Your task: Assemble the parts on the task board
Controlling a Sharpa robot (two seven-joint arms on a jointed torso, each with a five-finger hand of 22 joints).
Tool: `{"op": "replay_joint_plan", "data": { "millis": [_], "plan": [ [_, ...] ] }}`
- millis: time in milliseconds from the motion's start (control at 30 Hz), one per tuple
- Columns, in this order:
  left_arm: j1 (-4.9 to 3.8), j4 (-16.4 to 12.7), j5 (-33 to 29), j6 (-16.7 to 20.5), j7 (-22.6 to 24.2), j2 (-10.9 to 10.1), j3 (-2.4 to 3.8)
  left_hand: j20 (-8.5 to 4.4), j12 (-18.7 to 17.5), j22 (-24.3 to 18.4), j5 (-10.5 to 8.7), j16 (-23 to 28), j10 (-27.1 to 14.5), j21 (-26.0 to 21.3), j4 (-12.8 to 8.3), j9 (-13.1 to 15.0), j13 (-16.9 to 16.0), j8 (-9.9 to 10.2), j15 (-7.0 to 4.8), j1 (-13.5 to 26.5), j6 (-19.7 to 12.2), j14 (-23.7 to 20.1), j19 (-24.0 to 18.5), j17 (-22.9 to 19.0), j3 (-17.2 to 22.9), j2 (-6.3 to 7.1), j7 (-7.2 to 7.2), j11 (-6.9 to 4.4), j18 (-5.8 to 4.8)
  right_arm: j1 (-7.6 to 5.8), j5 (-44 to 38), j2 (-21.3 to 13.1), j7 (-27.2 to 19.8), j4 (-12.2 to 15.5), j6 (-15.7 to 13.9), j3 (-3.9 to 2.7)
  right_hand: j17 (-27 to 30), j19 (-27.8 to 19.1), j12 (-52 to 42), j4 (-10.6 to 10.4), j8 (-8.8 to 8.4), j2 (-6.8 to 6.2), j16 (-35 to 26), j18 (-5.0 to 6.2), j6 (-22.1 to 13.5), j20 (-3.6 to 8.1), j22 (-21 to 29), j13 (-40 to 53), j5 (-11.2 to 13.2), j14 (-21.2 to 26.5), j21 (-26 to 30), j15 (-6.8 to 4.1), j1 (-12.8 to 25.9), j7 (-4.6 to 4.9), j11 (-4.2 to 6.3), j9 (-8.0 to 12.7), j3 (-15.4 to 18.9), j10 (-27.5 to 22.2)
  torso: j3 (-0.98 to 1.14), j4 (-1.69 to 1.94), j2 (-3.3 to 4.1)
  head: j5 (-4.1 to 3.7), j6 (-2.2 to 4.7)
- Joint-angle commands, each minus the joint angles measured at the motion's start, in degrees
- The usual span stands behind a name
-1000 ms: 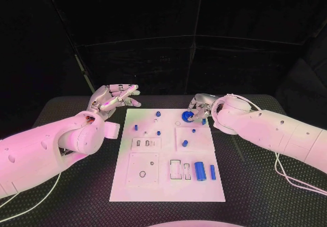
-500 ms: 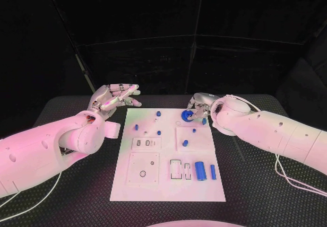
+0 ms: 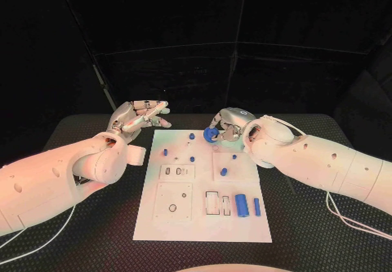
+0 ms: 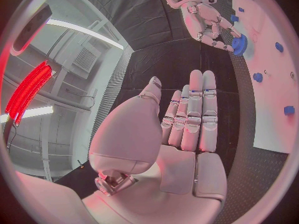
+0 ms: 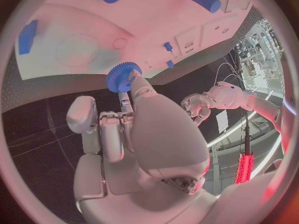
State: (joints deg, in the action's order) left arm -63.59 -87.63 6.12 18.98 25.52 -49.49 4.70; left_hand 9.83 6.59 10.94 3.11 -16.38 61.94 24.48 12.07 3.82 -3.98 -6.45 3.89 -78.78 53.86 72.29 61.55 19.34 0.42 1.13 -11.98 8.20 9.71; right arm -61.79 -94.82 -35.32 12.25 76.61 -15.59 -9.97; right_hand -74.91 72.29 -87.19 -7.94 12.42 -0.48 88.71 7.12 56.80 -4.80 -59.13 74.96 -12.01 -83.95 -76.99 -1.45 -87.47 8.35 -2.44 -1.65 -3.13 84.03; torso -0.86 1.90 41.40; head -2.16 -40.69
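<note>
Blue gear [image 5: 122, 77] pinched by right hand [image 3: 226, 126], teeth plain at wrist, left hand [image 4: 187, 129] flat, empty

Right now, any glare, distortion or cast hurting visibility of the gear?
Head view: pinkish cast, dark surround, blue gear still readable in the right hand. Right wrist view: fisheye bends the task board edge; gear teeth sharp. Left wrist view: bright ceiling lights, no glare on the left hand.

Black tabletop [image 3: 73, 226] with a woven-looking texture, just the white task board [image 3: 204, 226] lying flat in the middle, white cables [image 3: 351, 218] trailing along the right.
</note>
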Motion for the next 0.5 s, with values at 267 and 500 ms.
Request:
{"op": "replay_joint_plan", "data": {
  "millis": [267, 500],
  "plan": [
    [-0.07, -0.2, 0.0, -0.6, 0.2, 0.0, 0.07, 0.37, -0.4, 0.0, -0.05, 0.3, 0.2, 0.3, -0.1, -0.1, 0.0, 0.4, 0.35, 0.2, 0.2, -0.1, 0.0, 0.1, -0.1, -0.51, -0.22, 0.17, 0.67, -0.15, -4.2, 4.9, 2.2, -1.3, -1.3, 0.74, -11.0, 0.2, -0.1, -0.5, -0.97, -0.92, 0.2, -1.16, 3.1, 0.20, -0.1, 11.4, 0.6, -5.3, -0.4, -0.26, 2.2, -1.38, 0.19, -2.2, -1.3, 3.9, -0.07, 0.03, 0.05, 0.52, -0.12],
    [-0.09, -0.2, 0.0, -0.6, 0.2, 0.1, 0.07, 0.37, -0.4, 0.0, -0.05, 0.3, 0.2, 0.3, -0.1, -0.1, 0.0, 0.4, 0.35, 0.2, 0.2, -0.1, 0.0, 0.1, -0.1, -0.51, -0.22, 0.17, 0.67, -0.21, -4.8, 8.0, 2.0, -3.8, 0.5, 3.34, -11.0, 0.2, 0.0, -0.5, -1.20, -1.05, 0.2, -1.17, 3.1, 0.17, -0.2, 11.4, 0.9, -5.3, -0.4, -0.23, 2.4, -1.34, 0.15, -2.2, -1.5, 3.9, 0.02, -0.03, 0.10, 0.75, -0.37]
  ]
}}
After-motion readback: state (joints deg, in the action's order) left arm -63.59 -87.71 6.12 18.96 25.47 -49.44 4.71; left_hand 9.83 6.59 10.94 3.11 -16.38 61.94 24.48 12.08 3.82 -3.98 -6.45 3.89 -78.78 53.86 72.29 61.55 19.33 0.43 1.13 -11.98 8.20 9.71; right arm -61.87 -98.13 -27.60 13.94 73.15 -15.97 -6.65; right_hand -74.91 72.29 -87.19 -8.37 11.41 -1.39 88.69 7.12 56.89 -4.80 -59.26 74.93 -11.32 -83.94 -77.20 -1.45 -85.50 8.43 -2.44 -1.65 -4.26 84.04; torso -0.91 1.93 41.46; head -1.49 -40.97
